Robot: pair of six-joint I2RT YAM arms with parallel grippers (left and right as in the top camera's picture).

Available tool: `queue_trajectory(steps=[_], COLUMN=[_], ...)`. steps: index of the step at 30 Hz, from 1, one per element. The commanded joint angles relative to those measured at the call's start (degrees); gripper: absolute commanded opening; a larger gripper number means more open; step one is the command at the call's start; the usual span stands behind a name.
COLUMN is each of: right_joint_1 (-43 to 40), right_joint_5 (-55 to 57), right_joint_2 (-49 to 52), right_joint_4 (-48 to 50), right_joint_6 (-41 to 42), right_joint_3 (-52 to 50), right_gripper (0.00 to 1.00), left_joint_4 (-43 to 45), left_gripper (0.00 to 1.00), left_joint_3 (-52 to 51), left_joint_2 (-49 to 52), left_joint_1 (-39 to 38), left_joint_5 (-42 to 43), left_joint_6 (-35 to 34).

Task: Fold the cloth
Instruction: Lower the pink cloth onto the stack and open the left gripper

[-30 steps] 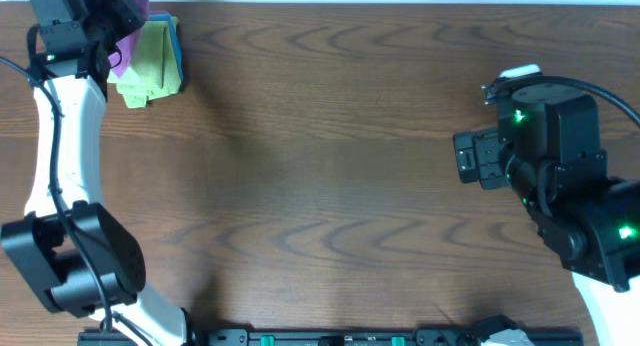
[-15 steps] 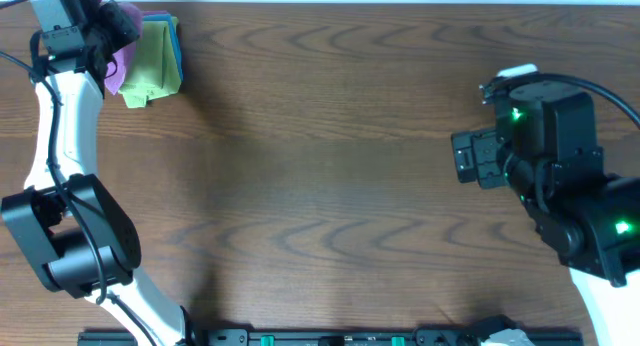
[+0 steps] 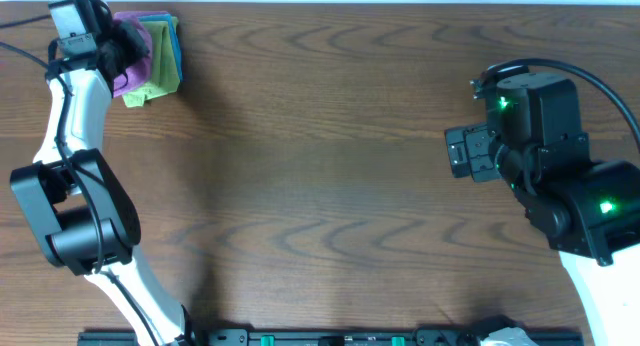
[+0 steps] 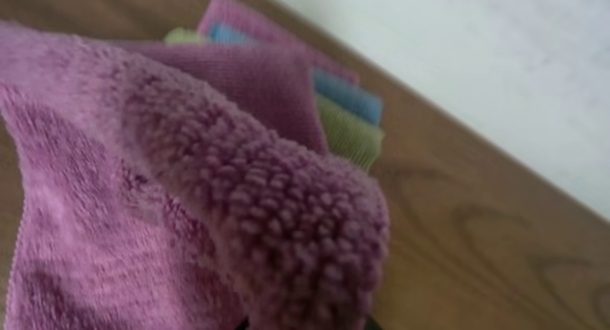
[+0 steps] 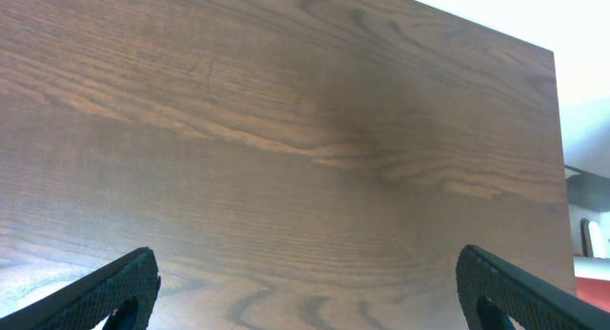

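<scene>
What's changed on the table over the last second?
The left gripper brought the purple cloth further over the green and blue cloth stack, covering more of it. The right gripper drifted slightly inward, open. The stack stayed put.

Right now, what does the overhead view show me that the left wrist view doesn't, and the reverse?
Only overhead: the right gripper, open-side over bare table and far from the cloths, plus the stack's spot at the table's far left corner. Only left wrist: the purple cloth up close, its fleecy pile bunched right at the camera, and a pale surface beyond the table edge. Both: the purple cloth, the blue cloth and green cloth of the stack, and the wood table.
</scene>
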Motion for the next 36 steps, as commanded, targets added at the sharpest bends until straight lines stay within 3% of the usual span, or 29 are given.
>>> queue_trajectory(steps=[1,5,7,11,12,23,36], right_joint_1=[-0.5,-0.5,-0.5,-0.5,-0.5,-0.5,-0.5], right_joint_5=[0.1,-0.8,-1.9,-2.9,-2.9,-5.0,-7.4], right_joint_2=[-0.1,-0.1,-0.1,-0.1,-0.1,-0.1,-0.1], right_joint_4=[0.5,1.9,2.6,3.5,3.5,3.5,4.0], right_joint_6=[-0.6,-0.6,-0.6,-0.6,-0.6,-0.1,-0.1], right_joint_3=[0.0,0.0,0.0,0.0,0.0,0.0,0.0], right_gripper=[0.99,0.99,0.99,0.99,0.99,0.99,0.99], left_joint_4=[-2.1,-4.8,-5.9,-7.9,-8.3,-15.7,-27.0], left_gripper=[0.05,0.13,0.34,0.89,0.95,0.96,0.95], left_joint_3=[0.8,0.8,0.8,0.8,0.8,0.8,0.8], left_joint_2=[0.7,0.7,0.7,0.7,0.7,-1.5,-11.4], left_joint_1=[0.1,0.1,0.1,0.1,0.1,0.1,0.1], left_joint_5=[-0.2,-0.2,-0.1,0.3,0.3,3.3,6.8], left_joint_6=[0.8,0.7,0.6,0.6,0.6,0.6,0.6])
